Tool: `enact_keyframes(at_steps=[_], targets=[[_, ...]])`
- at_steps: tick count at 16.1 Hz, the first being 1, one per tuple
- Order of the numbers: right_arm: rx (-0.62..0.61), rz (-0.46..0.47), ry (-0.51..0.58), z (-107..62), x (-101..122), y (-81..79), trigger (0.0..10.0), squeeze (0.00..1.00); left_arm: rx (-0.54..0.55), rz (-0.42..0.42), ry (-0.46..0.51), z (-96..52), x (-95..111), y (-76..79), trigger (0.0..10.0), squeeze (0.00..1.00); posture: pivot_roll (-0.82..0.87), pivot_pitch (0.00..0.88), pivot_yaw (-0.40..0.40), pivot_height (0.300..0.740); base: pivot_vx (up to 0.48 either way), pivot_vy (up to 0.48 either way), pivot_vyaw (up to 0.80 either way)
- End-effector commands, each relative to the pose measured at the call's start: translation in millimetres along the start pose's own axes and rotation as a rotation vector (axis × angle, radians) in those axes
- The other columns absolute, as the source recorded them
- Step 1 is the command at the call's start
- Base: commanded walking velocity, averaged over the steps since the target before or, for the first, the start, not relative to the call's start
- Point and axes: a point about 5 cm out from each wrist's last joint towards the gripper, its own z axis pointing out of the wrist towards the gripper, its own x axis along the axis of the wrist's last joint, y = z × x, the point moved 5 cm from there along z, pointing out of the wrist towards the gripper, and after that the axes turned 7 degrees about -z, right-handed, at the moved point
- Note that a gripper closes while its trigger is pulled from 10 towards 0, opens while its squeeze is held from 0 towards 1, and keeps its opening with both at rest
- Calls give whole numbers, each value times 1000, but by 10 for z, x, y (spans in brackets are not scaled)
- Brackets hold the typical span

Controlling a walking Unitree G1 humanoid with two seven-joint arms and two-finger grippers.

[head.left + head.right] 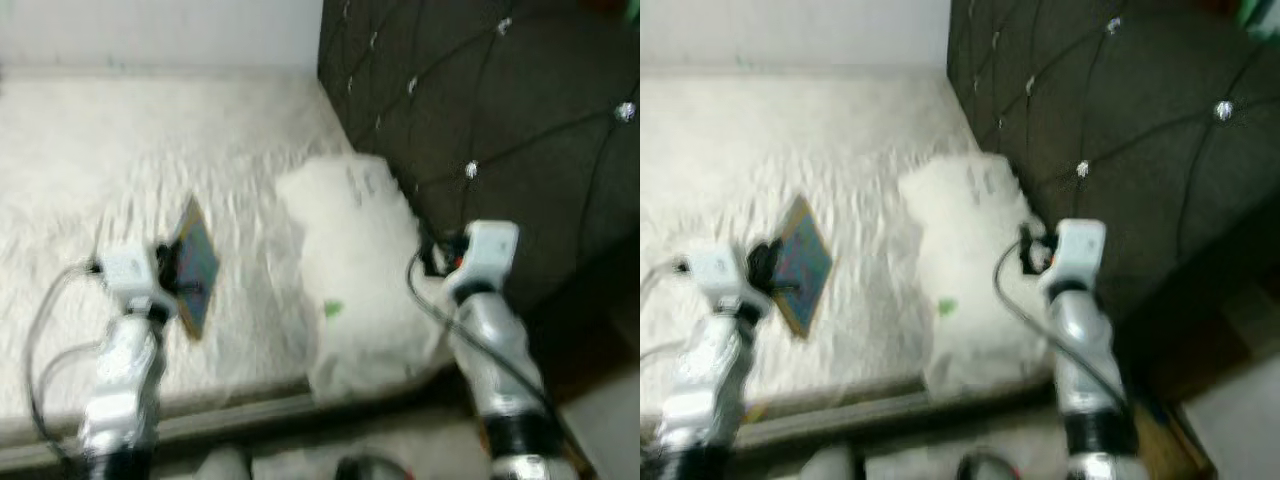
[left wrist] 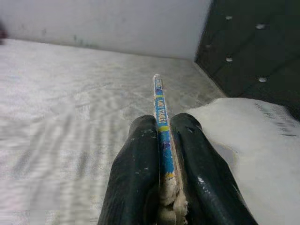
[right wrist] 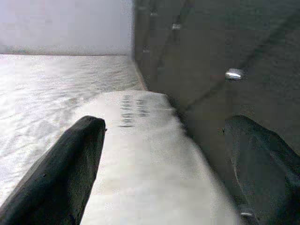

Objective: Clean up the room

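A thin, flat book point(image 1: 197, 268) with a blue cover is held over the white bed point(image 1: 120, 170), turned on one corner. My left gripper point(image 1: 168, 270) is shut on its near edge. In the left wrist view the book's edge point(image 2: 160, 123) runs out between the two black fingers point(image 2: 136, 173). A white pillow point(image 1: 360, 280) lies at the head of the bed against the dark tufted headboard point(image 1: 500, 110). My right gripper point(image 1: 432, 255) is open at the pillow's right side. The right wrist view has the pillow point(image 3: 150, 159) between the spread fingers point(image 3: 65, 164).
A white wall point(image 1: 160, 30) stands behind the bed. The bed's front edge point(image 1: 230, 415) runs across below my arms. Dark floor and a pale patch point(image 1: 610, 420) lie to the right of the bed.
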Motion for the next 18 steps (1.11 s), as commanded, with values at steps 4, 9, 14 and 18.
enact_keyframes(at_steps=[4,9,14,18], targets=[[1,5,18,-11,68,20,10000,0,-3,-11,58,23,134,27,10000,0,55,82,-75,740,0,0,0],[11,10,14,-6,69,6,10000,0,15,2,72,20,153,-11,10000,0,55,83,-76,703,0,0,0],[15,11,13,-8,67,-6,10000,0,33,12,78,26,162,-37,10000,0,56,80,-76,648,0,0,0],[19,6,11,-2,64,-12,10000,0,58,23,79,43,165,-78,10000,0,58,78,-77,648,0,0,0]])
